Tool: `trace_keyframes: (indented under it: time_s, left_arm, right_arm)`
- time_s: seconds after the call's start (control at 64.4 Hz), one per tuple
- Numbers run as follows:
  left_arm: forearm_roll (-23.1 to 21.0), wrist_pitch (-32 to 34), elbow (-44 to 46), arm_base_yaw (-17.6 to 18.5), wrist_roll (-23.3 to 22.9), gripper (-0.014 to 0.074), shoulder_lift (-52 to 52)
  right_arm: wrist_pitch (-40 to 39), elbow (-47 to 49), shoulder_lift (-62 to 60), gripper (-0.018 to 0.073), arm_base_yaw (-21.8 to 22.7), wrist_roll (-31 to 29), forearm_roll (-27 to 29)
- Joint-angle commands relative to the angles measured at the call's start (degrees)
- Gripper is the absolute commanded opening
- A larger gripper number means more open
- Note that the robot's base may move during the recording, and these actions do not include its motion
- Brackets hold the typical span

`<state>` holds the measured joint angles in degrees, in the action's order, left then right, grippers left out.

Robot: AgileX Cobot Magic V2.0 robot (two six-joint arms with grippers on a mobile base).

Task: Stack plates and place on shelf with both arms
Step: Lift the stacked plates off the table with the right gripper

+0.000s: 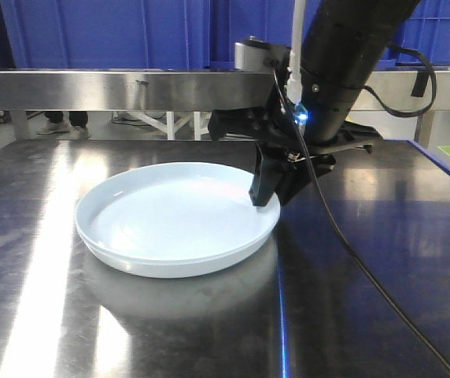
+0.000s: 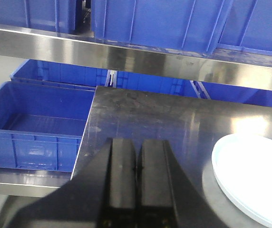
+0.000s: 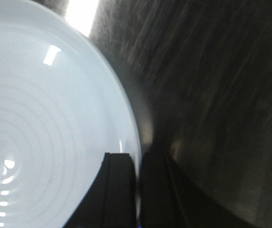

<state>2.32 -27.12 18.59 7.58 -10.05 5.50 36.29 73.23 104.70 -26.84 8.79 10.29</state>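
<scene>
A pale blue-white plate (image 1: pixel 170 213) lies flat on the steel table (image 1: pixel 36 315). I cannot tell whether a second plate lies under it. My right gripper (image 1: pixel 266 197) is shut on the plate's right rim, one finger inside the rim and one outside. The right wrist view shows this close up, with the gripper (image 3: pixel 138 156) pinching the plate (image 3: pixel 45 118). My left gripper (image 2: pixel 138 142) is shut and empty over the table's left part. The plate (image 2: pixel 255 171) lies to its right, apart from it. The left gripper does not show in the front view.
A steel shelf rail (image 1: pixel 130 88) runs across the back above the table, with blue bins (image 1: pixel 91 31) on it. An open blue bin (image 2: pixel 31 123) sits left of the table's edge. A black cable (image 1: pixel 351 252) trails from the right arm across the table.
</scene>
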Motion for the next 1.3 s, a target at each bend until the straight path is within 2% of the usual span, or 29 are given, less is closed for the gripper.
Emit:
trace_keyframes:
  time_s: [0.0,0.388,0.606,0.839,1.056,1.289]
  left_arm:
    - [0.01,4.90,1.45,0.08,-0.67,0.0087,0.68]
    - [0.01,4.90,1.45,0.08,-0.67,0.0087,0.68]
    - [0.01,4.90,1.45,0.08,-0.67,0.0087,0.68]
    - [0.01,4.90,1.45,0.08,-0.67,0.0087,0.68]
    - [0.01,4.90,1.45,0.08,-0.67,0.0087,0.68]
    - [0.01,4.90,1.45,0.08,-0.67,0.0087,0.68]
  right_arm:
    - [-2.36,2.83,-4.56,0.0022,-0.03,-0.52,-0.47]
    - [-7.52,4.06,-15.96,0.0022,-0.03,-0.52,-0.58]
    - [-9.35,1.96,-23.10,0.0022,0.72,-0.52,-2.56]
    - [-14.62,-7.10,-33.61,0.0022,5.04,-0.52,-2.56]
    - [-14.77,-17.17,-44.72,0.0022,10.07,-0.52,-2.56]
    - [-14.65,-27.15,-57.14,0.0022,13.29,-0.52,-2.56]
